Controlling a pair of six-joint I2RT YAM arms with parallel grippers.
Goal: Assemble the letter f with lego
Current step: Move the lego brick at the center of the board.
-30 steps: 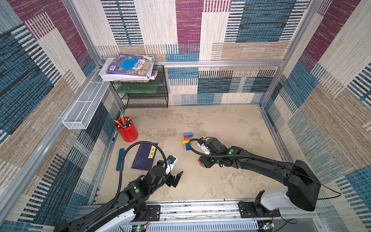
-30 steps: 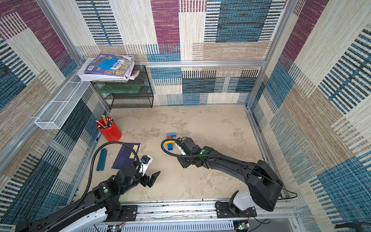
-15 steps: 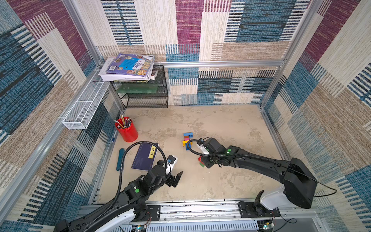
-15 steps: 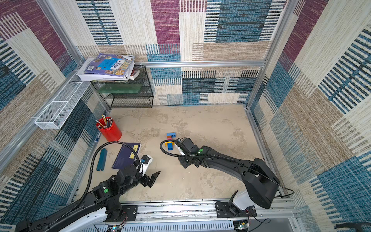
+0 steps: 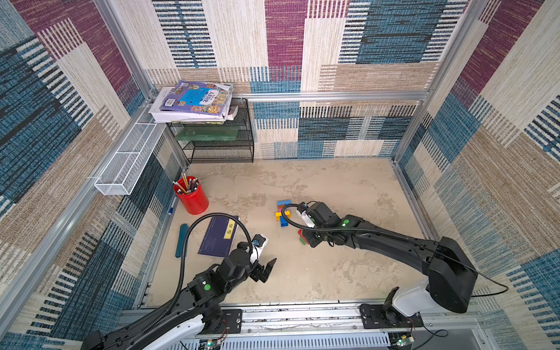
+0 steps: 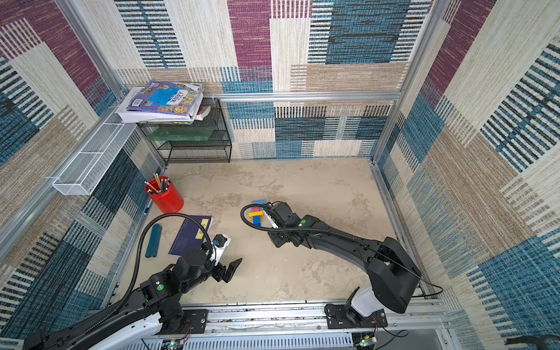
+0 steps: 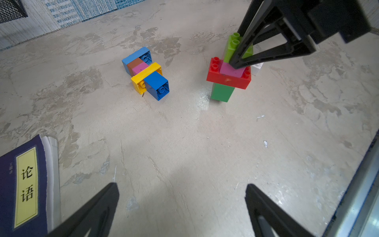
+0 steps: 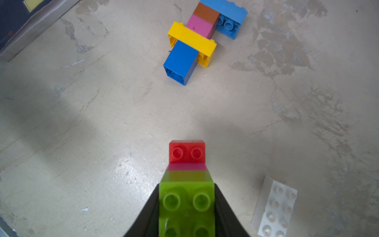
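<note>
Two unjoined pieces: a blue-yellow-pink plastic brick cluster (image 7: 146,71) lies flat, apart; right gripper (image 8: 186,185) seemingly clamps the lime-green studded brick (image 8: 186,205) atop a red-and-green brick stack (image 7: 227,80); left gripper (image 7: 181,185) gapes wide

The stack (image 7: 227,79) stands right of the fallen bricks (image 7: 146,72), a loose brick (image 8: 274,207) just beside it. The book (image 5: 219,235) lies left, the cup (image 5: 191,200) behind it.

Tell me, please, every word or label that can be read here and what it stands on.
"论语": yellow label on the dark blue book.
Picture book on the wire rack: cover title too small to read.
Lego: no readable text.
</note>
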